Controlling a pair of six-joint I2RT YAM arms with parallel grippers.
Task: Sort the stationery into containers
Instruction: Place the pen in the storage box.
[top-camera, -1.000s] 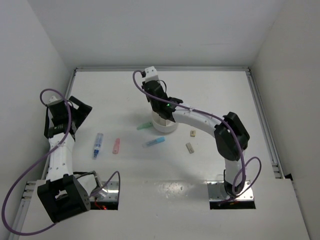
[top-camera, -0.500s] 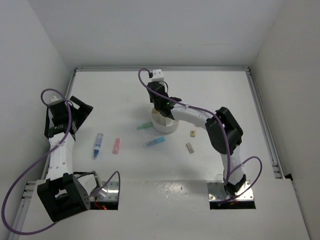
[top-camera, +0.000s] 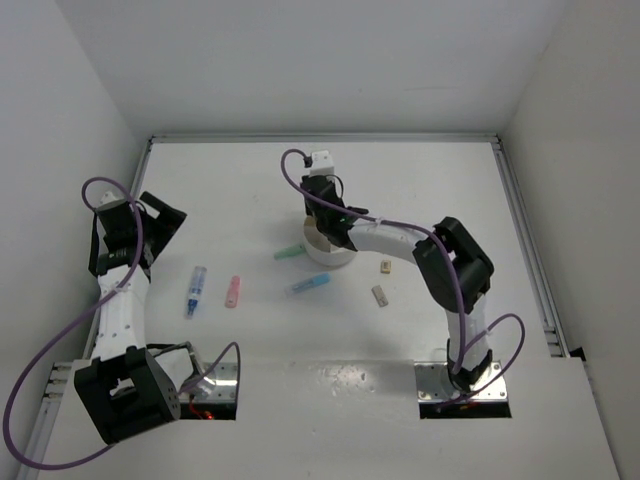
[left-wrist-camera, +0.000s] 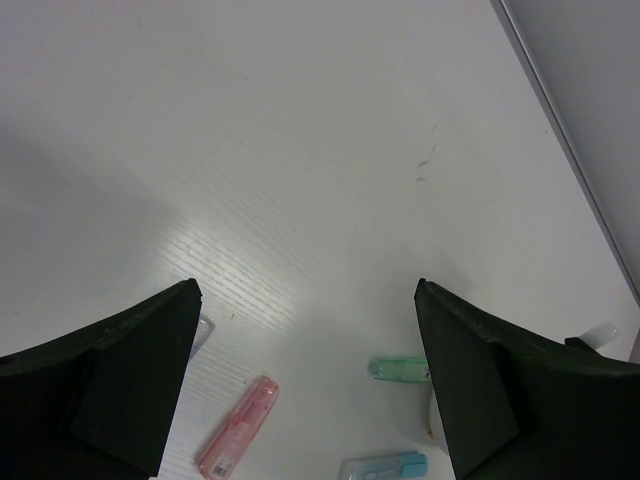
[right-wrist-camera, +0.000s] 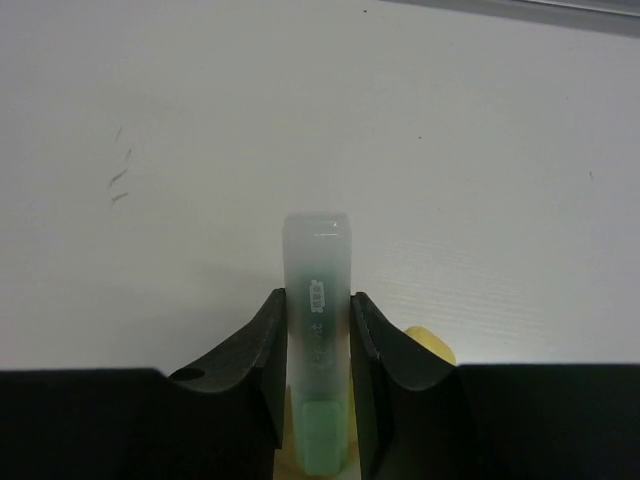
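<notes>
My right gripper is shut on a green marker with a clear cap and holds it upright over the white organiser. A yellow marker's tip shows just beside the right finger. My left gripper is open and empty, well above the table at the left. On the table lie another green marker, a light blue marker, a pink marker and a blue marker. Two tan eraser blocks lie right of the organiser.
The left wrist view shows the pink marker, the green marker and the light blue marker between its open fingers. Raised rails run along the table's back and right edges. White walls close in on both sides.
My right arm has folded in, its wrist shifting right and settling over the organiser with the green marker still held. The left arm has not moved.
</notes>
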